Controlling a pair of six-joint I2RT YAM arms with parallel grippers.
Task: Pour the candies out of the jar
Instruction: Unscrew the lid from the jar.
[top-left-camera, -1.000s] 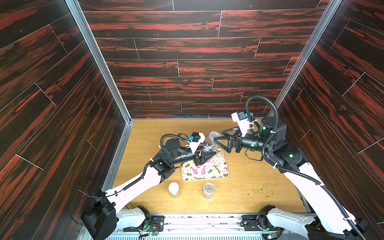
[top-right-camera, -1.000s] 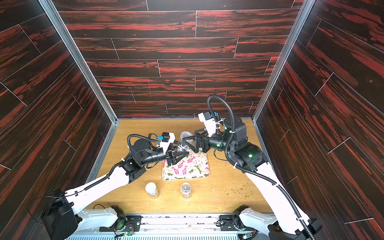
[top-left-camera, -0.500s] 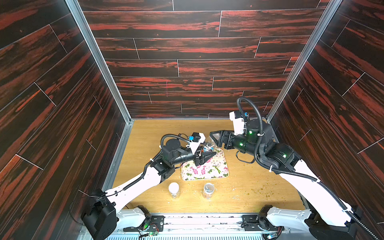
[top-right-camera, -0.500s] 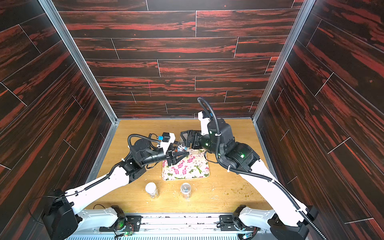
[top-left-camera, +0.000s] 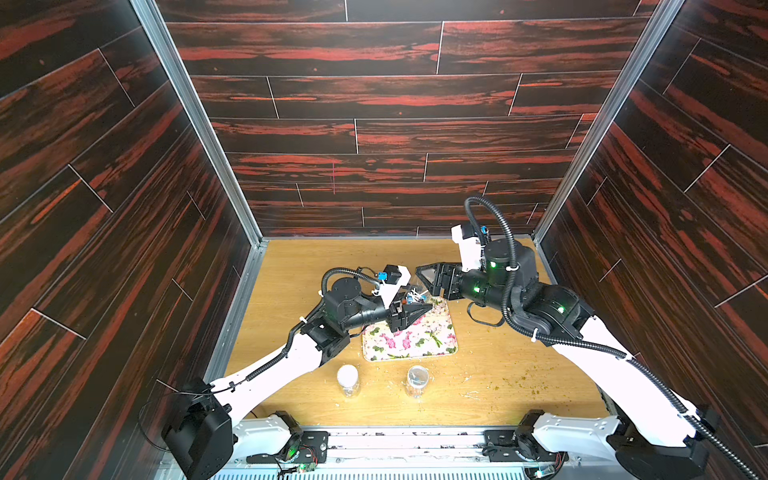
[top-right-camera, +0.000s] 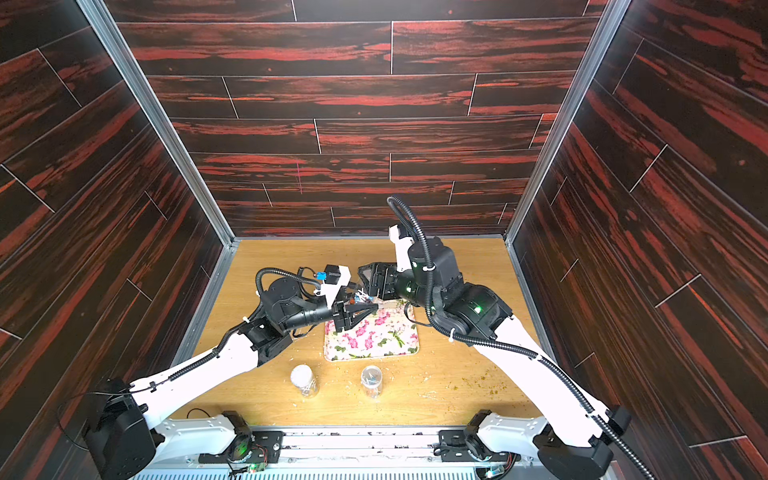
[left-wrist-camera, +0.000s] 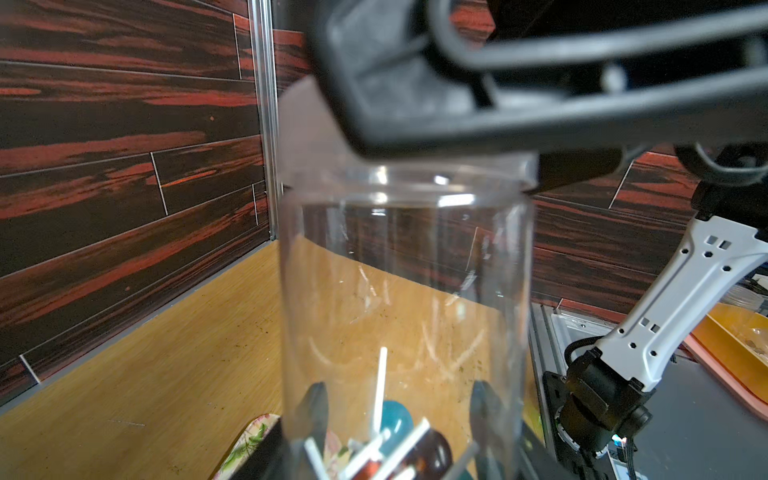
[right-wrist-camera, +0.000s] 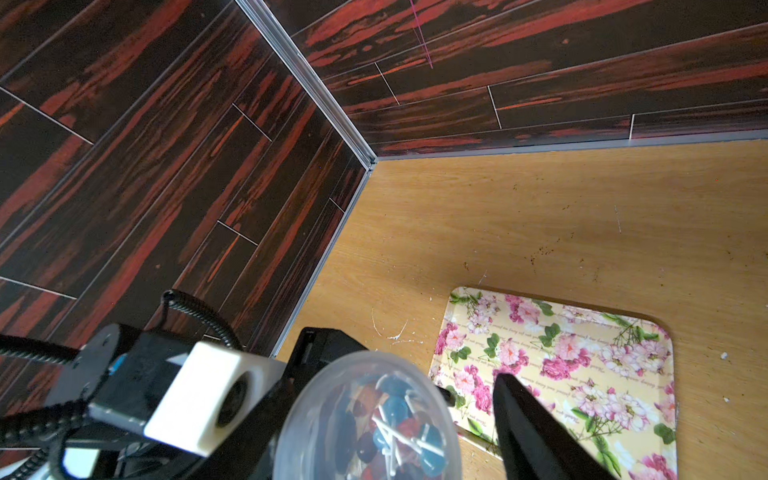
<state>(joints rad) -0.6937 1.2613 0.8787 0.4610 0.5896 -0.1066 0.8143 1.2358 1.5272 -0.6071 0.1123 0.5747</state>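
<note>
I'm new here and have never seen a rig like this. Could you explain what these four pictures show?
This is a robot with two white arms, each ending in a gripper. It works on a wooden table inside a dark-panelled box.

Two pictures look down from above and are almost identical. The other two come from a camera on each arm's wrist.

The left gripper holds a clear jar of candies on white sticks, high above the table.

The right gripper is at the jar's lid. It does not grip the lid yet.

A white-topped jar and a second clear jar stand near the front edge.
</note>
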